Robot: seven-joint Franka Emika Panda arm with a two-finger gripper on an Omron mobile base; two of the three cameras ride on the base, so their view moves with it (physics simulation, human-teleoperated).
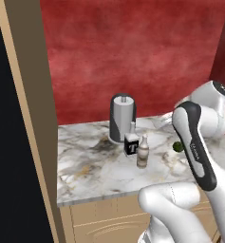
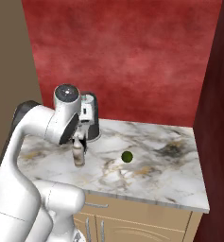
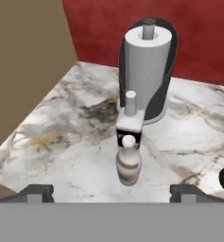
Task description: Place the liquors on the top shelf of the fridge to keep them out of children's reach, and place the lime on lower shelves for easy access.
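Slim beige bottle point(image 3: 128, 164) — veined marble counter point(image 3: 75, 142)

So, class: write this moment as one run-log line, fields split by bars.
gripper: open, holds nothing | slim bottle: upright on counter, in line between fingertips | square bottle: just behind it | lime: on counter

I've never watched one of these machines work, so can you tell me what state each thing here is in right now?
Gripper: open, holding nothing, aimed at the bottles.
Beige-brown bottle: upright on the marble counter, capped.
Square bottle: upright just behind it, capped.
Lime: whole, lying loose on the counter, apart from the bottles.
Paper-towel roll: upright on its holder, behind the bottles.
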